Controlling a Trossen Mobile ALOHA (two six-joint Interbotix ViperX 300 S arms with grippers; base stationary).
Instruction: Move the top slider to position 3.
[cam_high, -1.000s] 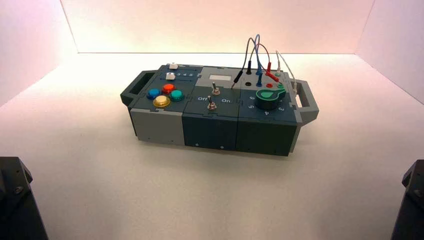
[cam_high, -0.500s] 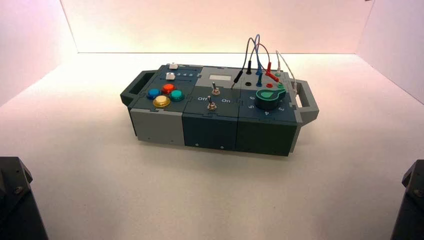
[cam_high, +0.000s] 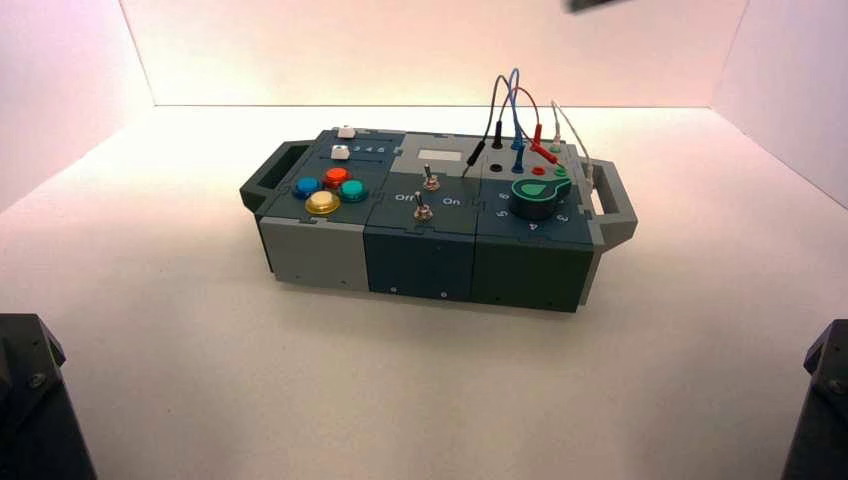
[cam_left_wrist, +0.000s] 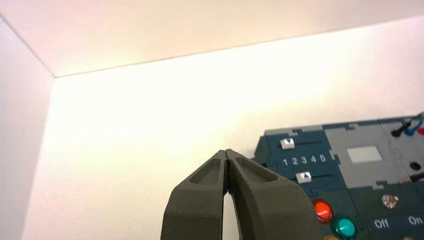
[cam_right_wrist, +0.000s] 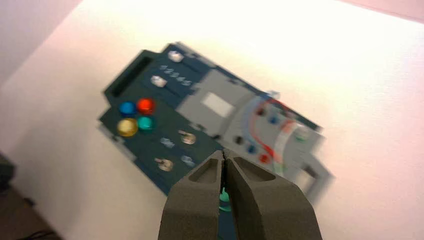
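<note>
So the whole setup is on a smooth pale surface, really bright toward the back, where it meets a pinkish back wall in a straight line. Pale side walls close it in left and right, and a bit of dark hardware pokes into both near corners of the high view. The box sits toward the back of the surface, roughly mid-view, slightly turned, with a grey handle on its right end.

The top slider is on the box's far left corner, a little white knob at the "1" end of its dark track, touched by nothing. Its twin slider is just nearer, with the red button and the other coloured ones nearer again.

Left gripper: fingers pinched together, nothing in them, up in the air near the box's left end. Right gripper: also clenched on nothing, up above the box. A dark blurry shape shows at the high view's top edge, can't tell which part it is.
</note>
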